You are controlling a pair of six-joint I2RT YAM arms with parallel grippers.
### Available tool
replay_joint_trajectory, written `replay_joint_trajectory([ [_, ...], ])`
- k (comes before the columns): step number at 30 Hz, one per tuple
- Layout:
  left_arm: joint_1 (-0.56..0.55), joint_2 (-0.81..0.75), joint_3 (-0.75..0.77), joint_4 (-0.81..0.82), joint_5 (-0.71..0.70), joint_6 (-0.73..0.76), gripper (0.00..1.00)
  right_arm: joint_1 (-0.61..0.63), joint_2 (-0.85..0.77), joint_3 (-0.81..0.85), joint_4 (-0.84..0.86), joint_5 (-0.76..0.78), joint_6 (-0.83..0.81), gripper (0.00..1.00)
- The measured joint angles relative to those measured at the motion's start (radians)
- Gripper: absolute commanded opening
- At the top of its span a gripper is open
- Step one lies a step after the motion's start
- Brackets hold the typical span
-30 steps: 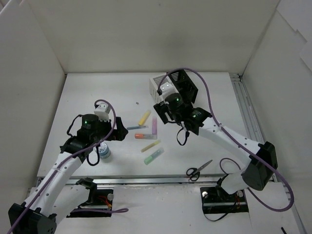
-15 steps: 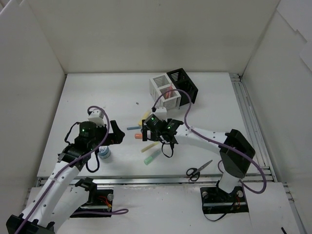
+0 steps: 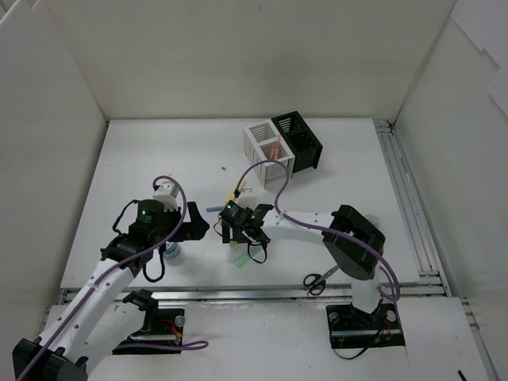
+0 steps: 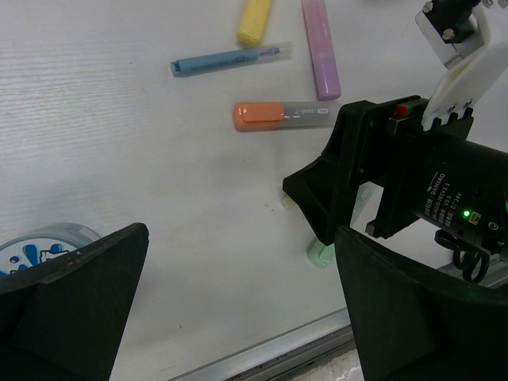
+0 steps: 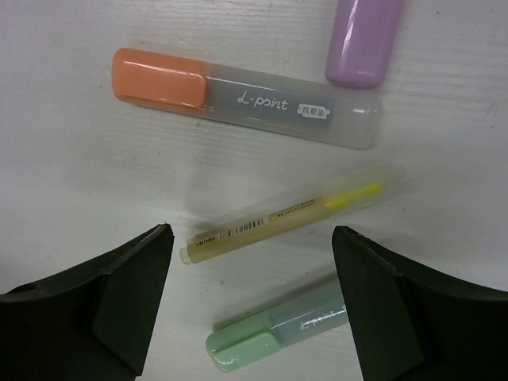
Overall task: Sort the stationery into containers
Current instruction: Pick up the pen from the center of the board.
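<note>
Mostly unsorted: only reddish item seen inside white holder. Orange marker, purple marker, green marker, thin yellow pen, jar and scissors left lying on desk. Right hand held low, fingers apart, straddling thin yellow pen. Left hand spread apart, empty, near jar.

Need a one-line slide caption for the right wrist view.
Open right gripper over thin yellow pen, between orange marker and green marker.
</note>
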Motion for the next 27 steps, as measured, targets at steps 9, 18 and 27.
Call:
replay_joint_trajectory([
  [9, -0.010, 0.032, 0.000, 0.008, 0.026, 0.006, 0.99, -0.004, 0.003, 0.000, 0.003, 0.000, 0.025, 0.69],
  [18, -0.018, 0.017, 0.000, 0.009, 0.032, 0.019, 1.00, -0.066, 0.024, 0.000, 0.009, 0.011, 0.040, 0.63],
  [27, -0.025, -0.008, 0.000, 0.008, 0.013, 0.020, 1.00, -0.084, 0.032, -0.001, 0.010, 0.049, 0.047, 0.29],
])
